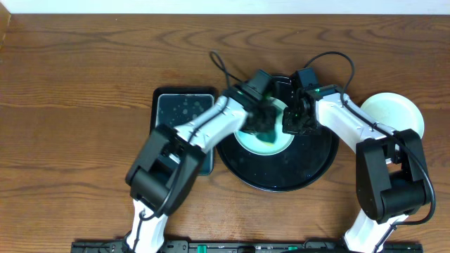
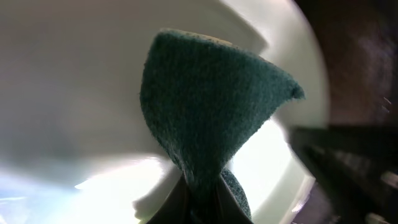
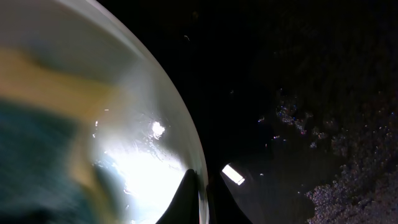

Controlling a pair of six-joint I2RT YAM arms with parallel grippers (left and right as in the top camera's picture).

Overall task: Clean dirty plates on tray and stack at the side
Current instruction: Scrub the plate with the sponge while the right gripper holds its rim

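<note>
1. L arm: left gripper has its claw pressed together on a dark green sponge, pinching it at the lower end. The sponge fans out beyond the fingertips. The scouring side faces the left wrist cam. A yellow layer shows as a blur in the right wrist view.

2. Sponge pos.: over the inner face of the mint plate, near its centre. Whether the two touch cannot be told, as the left wrist view is too close and the overhead view is blocked by the gripper.

3. R arm: right gripper has its claw closed on the rim of the same plate, one finger inside the rim and one outside. In the overhead view it grips at the plate's right edge. The plate surface is glossy, with bright glare.

4. Plate pos.: inside the round black tray, in its upper half. The tray surface beside the rim shows wet specks. Plate tilt vs. tray cannot be told.

5. Second plate: pale, on the table to the R of the round tray, well apart from both grippers. Whether it is a single plate or a stack cannot be told.

6. Rect. black tray: just L of the round tray, speckled, partly hidden under the L arm.
</note>
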